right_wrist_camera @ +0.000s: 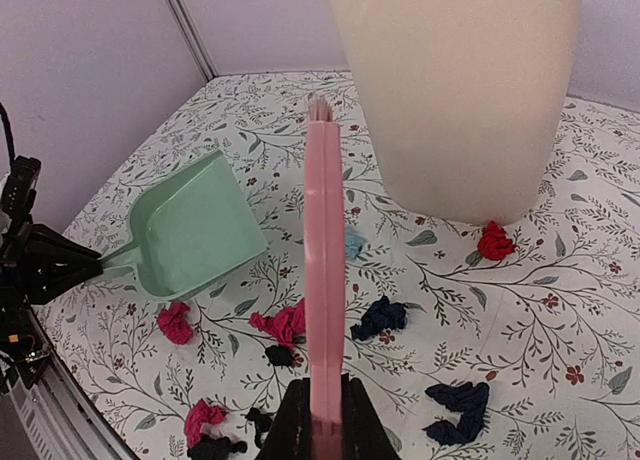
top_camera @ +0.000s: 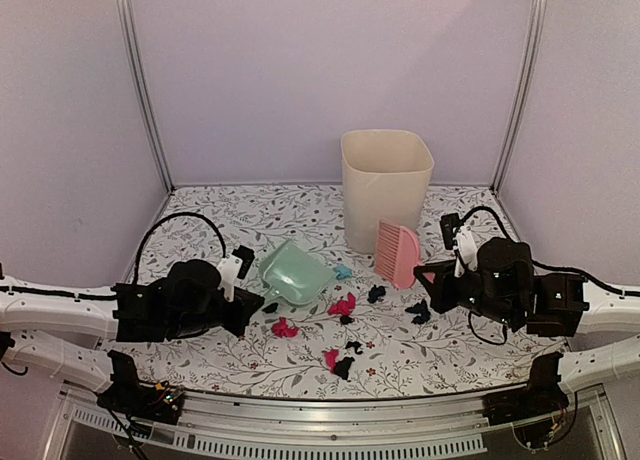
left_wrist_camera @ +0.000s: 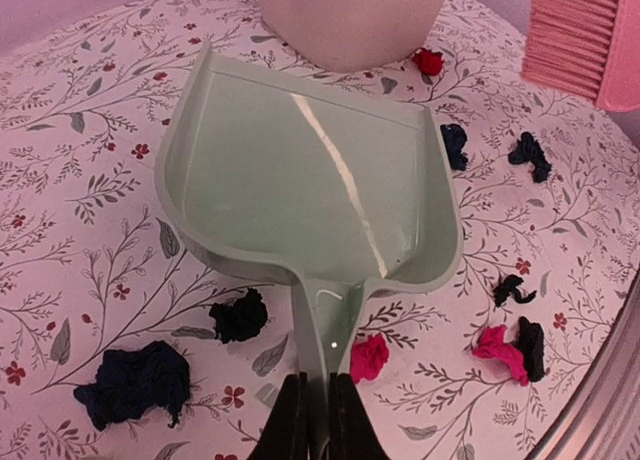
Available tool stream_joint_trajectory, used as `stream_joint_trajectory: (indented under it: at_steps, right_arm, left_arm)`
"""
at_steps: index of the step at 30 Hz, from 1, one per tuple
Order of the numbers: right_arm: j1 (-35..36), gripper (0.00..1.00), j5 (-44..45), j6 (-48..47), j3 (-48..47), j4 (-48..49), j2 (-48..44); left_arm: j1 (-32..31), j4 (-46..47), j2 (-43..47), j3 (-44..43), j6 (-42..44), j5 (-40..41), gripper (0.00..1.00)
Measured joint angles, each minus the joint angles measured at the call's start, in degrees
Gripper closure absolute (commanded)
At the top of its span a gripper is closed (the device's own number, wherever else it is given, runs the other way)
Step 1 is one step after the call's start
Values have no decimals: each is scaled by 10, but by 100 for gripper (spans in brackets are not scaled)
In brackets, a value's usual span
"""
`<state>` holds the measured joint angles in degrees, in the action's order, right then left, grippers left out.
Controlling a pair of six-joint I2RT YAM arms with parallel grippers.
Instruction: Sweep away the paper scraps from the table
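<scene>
My left gripper (left_wrist_camera: pixel 319 410) is shut on the handle of the mint-green dustpan (left_wrist_camera: pixel 300 180), which is tilted in the air above the table's middle left (top_camera: pixel 296 273). My right gripper (right_wrist_camera: pixel 325 420) is shut on the pink brush (right_wrist_camera: pixel 324 280), held edge-up in front of the bin (top_camera: pixel 397 252). Paper scraps lie scattered between the two tools. There are magenta ones (top_camera: pixel 343 305) (top_camera: pixel 284 328) (right_wrist_camera: pixel 176 322), dark navy ones (top_camera: pixel 419 311) (right_wrist_camera: pixel 381 317) (left_wrist_camera: pixel 135 382), a teal one (right_wrist_camera: pixel 353 243) and a red one (right_wrist_camera: pixel 494 242) at the bin's foot. The dustpan holds no scraps.
A tall beige bin (top_camera: pixel 386 185) stands at the back centre of the floral table (top_camera: pixel 220 220). A metal rail (top_camera: pixel 330 420) runs along the near edge. Lilac walls close off the back and both sides.
</scene>
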<state>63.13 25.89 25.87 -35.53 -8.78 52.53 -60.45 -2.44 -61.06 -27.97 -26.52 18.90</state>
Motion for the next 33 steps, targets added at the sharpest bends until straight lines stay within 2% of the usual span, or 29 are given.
stream_joint_trajectory:
  at_steps: [11, 19, 25, 29, 33]
  right_arm:
    - [-1, 100, -42, 9, 10, -28, -38]
    - [-1, 100, -21, 63, -8, -137, -45]
    - [-1, 100, 28, 110, -29, -215, -48]
    - [-6, 100, 64, 130, -39, -246, -17]
    - [-33, 100, 101, 136, -66, -263, 61]
  left_arm:
    - [0, -45, -2, -52, 4, -97, 97]
    - [-8, -151, -11, -119, -4, -110, 97]
    - [-21, -208, -9, -133, -21, -108, 98]
    - [-26, -233, -4, -134, -26, -111, 98]
    - [-31, -262, -4, -151, -27, -120, 99]
